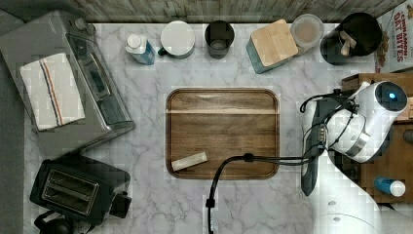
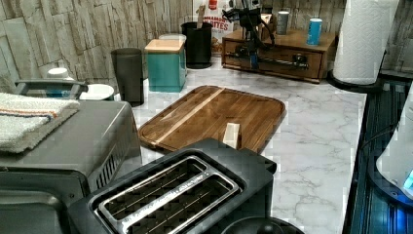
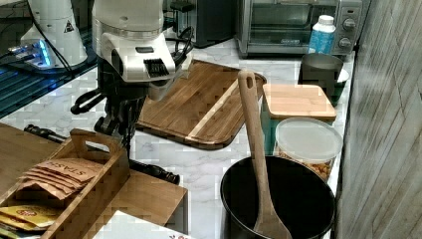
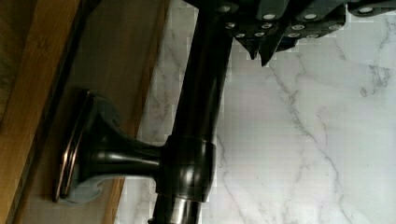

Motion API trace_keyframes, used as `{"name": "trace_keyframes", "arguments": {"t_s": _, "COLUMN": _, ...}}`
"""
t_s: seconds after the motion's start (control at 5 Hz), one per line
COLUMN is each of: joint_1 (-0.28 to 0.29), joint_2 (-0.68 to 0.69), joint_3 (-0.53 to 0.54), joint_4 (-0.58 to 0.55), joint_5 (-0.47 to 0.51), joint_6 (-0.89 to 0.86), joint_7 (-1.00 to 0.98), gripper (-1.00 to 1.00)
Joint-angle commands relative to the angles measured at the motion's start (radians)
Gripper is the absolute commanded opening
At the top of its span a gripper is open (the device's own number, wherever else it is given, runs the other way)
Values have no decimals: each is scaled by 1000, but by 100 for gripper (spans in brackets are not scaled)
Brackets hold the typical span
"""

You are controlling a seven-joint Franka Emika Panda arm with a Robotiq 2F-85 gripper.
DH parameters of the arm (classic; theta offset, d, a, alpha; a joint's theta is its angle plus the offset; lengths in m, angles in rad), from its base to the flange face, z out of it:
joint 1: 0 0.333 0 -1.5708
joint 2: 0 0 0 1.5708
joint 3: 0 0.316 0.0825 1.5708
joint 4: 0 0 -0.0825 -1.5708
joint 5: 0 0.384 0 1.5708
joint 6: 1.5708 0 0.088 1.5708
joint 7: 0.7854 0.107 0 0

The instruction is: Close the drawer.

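Judging by the left view, the drawer [image 2: 272, 61] looks almost flush, while the gripper [image 4: 261, 51] sits at its handle [image 4: 196, 116], pincer state impossible to tell.

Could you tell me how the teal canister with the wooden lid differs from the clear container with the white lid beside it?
The teal canister is square and opaque, with a flat wooden lid; the clear container is round with a pale translucent lid. The canister's contents are hidden, while the clear container's wall shows something tan inside. In the right view the canister stands taller. Both are upright, closed, and sit side by side near the wall on the marble counter.
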State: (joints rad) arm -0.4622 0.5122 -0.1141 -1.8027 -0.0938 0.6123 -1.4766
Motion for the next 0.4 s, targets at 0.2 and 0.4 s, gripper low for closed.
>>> {"name": "trace_keyframes", "arguments": {"t_s": 0.2, "joint_1": -87, "joint_2": -23, "joint_3": -118, "joint_4": 184, "joint_5": -41, "joint_6": 60, "joint_7": -29, "gripper": -100}}
{"name": "trace_keyframes", "arguments": {"t_s": 0.4, "joint_1": -94, "joint_2": -24, "joint_3": -109, "joint_4": 184, "joint_5": -46, "joint_6": 60, "joint_7": -27, "gripper": -100}}
